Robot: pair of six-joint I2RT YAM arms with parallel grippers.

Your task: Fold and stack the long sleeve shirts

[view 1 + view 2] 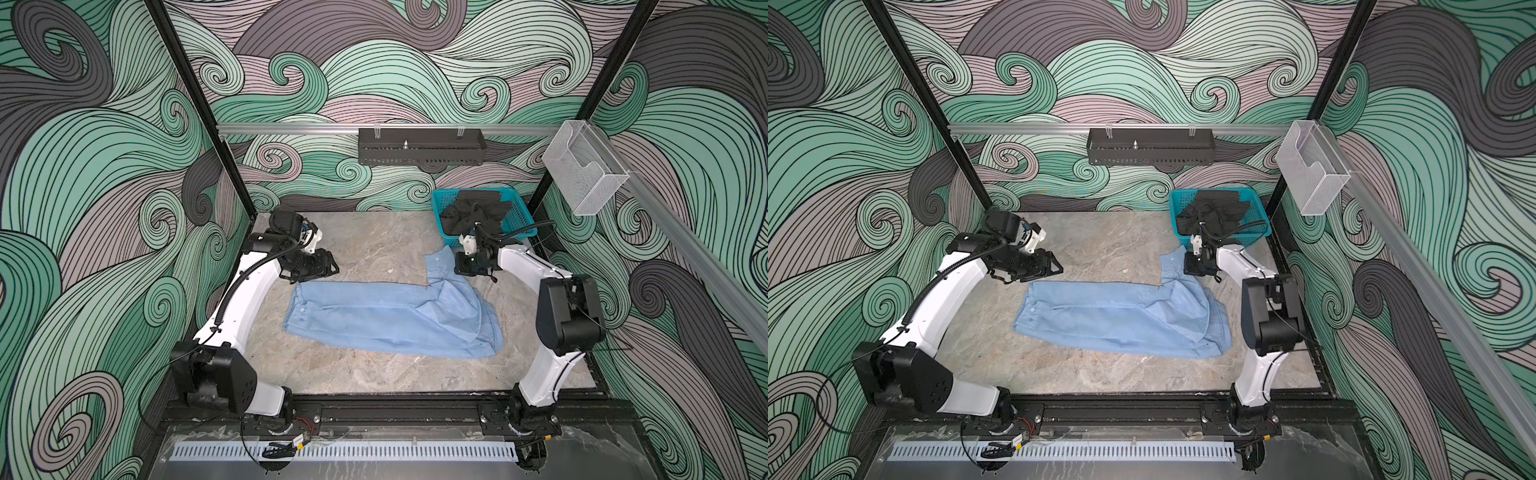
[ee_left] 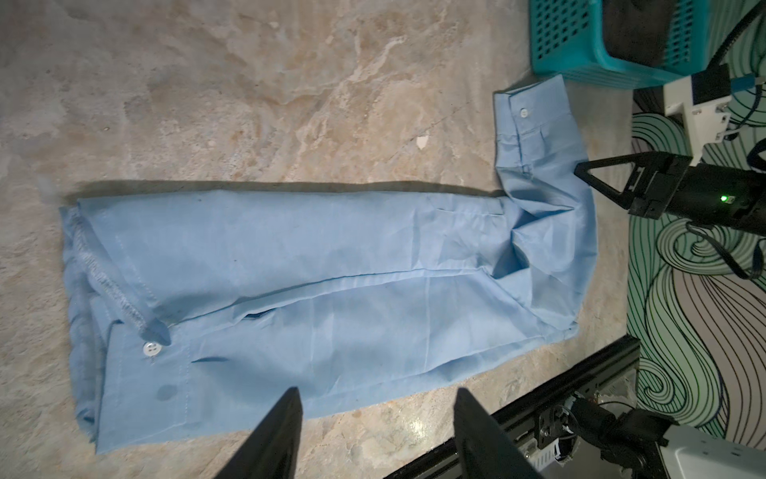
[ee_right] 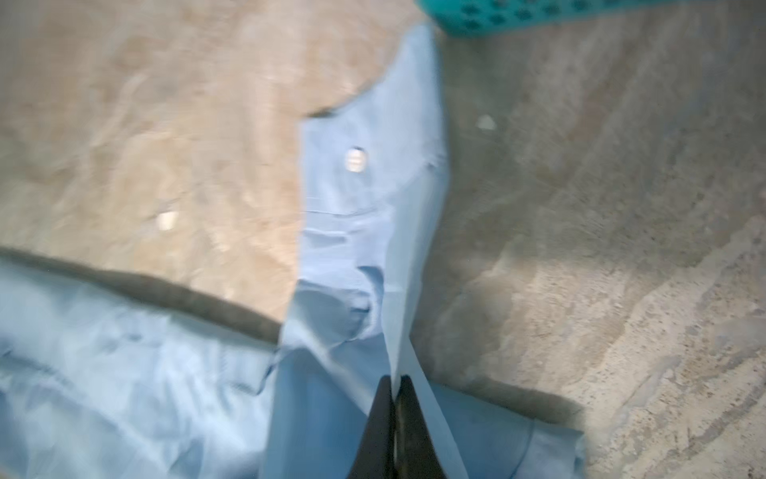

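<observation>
underneath everything, a matte worktop (image 1: 374, 374) in a veined beige-grey stone pattern, framed by black rails.

across its middle, from near the left edge toward the right edge, a light blue shirt (image 1: 395, 320): thin woven cloth folded into a long flat band, softly creased, thicker and more rumpled at the right end.

in the far right corner, a teal plastic basket (image 1: 519, 218), rectangular, walls pierced in a regular mesh, with a crumpled black garment (image 1: 473, 214) heaped inside.

toward the far left of the worktop, by the band's far left corner, the left fingers (image 2: 273, 435): two black tapered wedges, spread apart and released, nothing between them, held above the cloth and not touching it.

between the basket and the band's right end, the right fingers (image 3: 375, 427): black, pointed, clenched together on a thin raised fold of the sleeve (image 1: 440, 266). blurred in the right wrist view, yet clearly pressed tip to tip with the blue ridge of cloth running in between.

bending away from the band toward the far right corner, that sleeve, wrinkled at the elbow and ending in a stiff stitched cuff (image 2: 543, 103) just beside the basket's wall; touching or not, cannot tell.

on the cuff, a small round white button (image 2: 523, 112). at the band's left end, a second white one (image 2: 151, 347), next to a fuzzy overlocked seam (image 2: 103, 282) turned outward.

on bare worktop on the far side of the band, a tiny white chip (image 2: 422, 142).
</observation>
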